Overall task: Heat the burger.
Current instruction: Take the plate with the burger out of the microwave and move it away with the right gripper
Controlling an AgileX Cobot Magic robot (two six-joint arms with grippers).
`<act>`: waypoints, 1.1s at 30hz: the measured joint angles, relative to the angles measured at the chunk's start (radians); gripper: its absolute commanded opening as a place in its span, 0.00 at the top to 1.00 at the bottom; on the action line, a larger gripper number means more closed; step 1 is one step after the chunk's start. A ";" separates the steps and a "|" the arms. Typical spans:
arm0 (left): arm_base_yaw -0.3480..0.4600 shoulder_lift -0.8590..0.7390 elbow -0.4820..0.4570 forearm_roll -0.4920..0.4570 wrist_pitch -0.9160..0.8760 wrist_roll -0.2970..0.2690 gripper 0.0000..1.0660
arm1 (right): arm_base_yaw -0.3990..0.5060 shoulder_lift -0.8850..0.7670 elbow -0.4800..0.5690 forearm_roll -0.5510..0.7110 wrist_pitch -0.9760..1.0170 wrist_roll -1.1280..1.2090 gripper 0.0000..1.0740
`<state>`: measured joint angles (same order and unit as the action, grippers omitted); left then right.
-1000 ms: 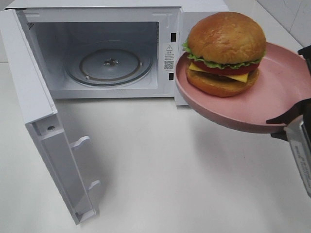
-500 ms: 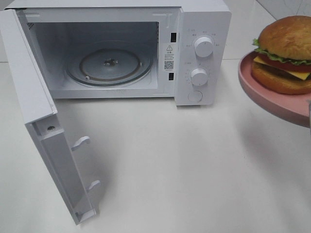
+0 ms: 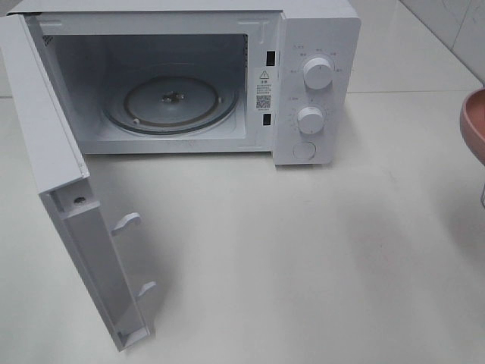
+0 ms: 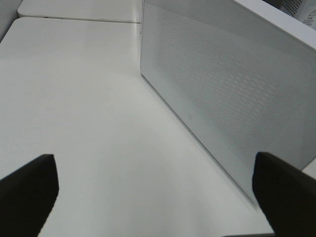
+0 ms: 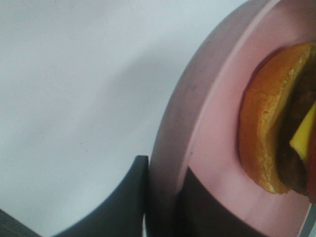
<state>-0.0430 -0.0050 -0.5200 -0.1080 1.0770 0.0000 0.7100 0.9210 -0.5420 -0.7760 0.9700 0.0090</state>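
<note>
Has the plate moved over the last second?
Yes. The plate has swung right, away from the microwave, from in front of its dials to the view's right edge; only its rim shows there now.

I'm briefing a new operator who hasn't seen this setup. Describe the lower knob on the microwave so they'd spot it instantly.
Start at the white microwave standing on the table with its door swung open to the left. On its control panel, right of the cavity, two round white knobs sit one above the other. The lower knob is the one just above the round button, under the upper knob.
</note>
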 measured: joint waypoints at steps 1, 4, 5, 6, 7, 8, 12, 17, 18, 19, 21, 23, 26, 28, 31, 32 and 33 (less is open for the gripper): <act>0.000 0.000 0.000 0.000 0.000 0.000 0.06 | 0.000 0.028 0.000 -0.009 0.012 0.064 1.00; 0.000 0.000 0.000 0.000 0.000 0.000 0.06 | 0.000 0.071 0.000 -0.018 0.012 0.176 1.00; 0.000 0.000 0.000 0.000 0.000 0.000 0.06 | 0.000 0.083 0.000 -0.020 0.012 0.205 1.00; 0.000 0.000 0.000 0.000 0.000 0.000 0.06 | 0.000 0.083 0.000 -0.020 0.012 0.205 1.00; 0.000 0.000 0.000 0.000 0.000 0.000 0.06 | 0.000 0.116 0.000 -0.023 0.011 0.277 1.00; 0.000 0.000 0.000 0.000 0.000 0.000 0.06 | 0.000 0.116 0.000 -0.023 0.011 0.277 1.00; 0.000 0.000 0.000 0.000 0.000 0.000 0.06 | 0.000 0.205 0.000 -0.023 0.014 0.413 1.00; 0.000 0.000 0.000 0.000 0.000 0.000 0.06 | 0.000 0.268 0.000 -0.029 0.012 0.523 1.00; 0.000 0.000 0.000 0.000 0.000 0.000 0.06 | 0.000 0.299 0.000 -0.039 0.011 0.582 1.00; 0.000 0.000 0.000 0.000 0.000 0.000 0.06 | 0.000 0.299 0.000 -0.039 0.011 0.582 1.00; 0.000 0.000 0.000 0.000 0.000 0.000 0.06 | 0.000 0.338 0.000 -0.055 0.010 0.685 1.00; 0.000 0.000 0.000 0.000 0.000 0.000 0.06 | 0.000 0.363 -0.002 -0.061 0.009 0.738 1.00; 0.000 0.000 0.000 0.000 0.000 0.000 0.06 | 0.000 0.405 -0.013 -0.065 0.008 0.801 1.00; 0.000 0.000 0.000 0.000 0.000 0.000 0.06 | 0.000 0.437 -0.027 -0.068 0.007 0.833 1.00; 0.000 0.000 0.000 0.000 0.000 0.000 0.06 | 0.000 0.480 -0.048 -0.077 0.005 0.864 1.00; 0.000 0.000 0.000 0.000 0.000 0.000 0.06 | 0.000 0.480 -0.048 -0.077 0.005 0.864 1.00; 0.000 0.000 0.000 0.000 0.000 0.000 0.06 | 0.000 0.512 -0.062 -0.083 0.003 0.887 1.00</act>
<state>-0.0430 -0.0050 -0.5200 -0.1080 1.0770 0.0000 0.7100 1.4330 -0.6040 -0.8590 0.9730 0.8960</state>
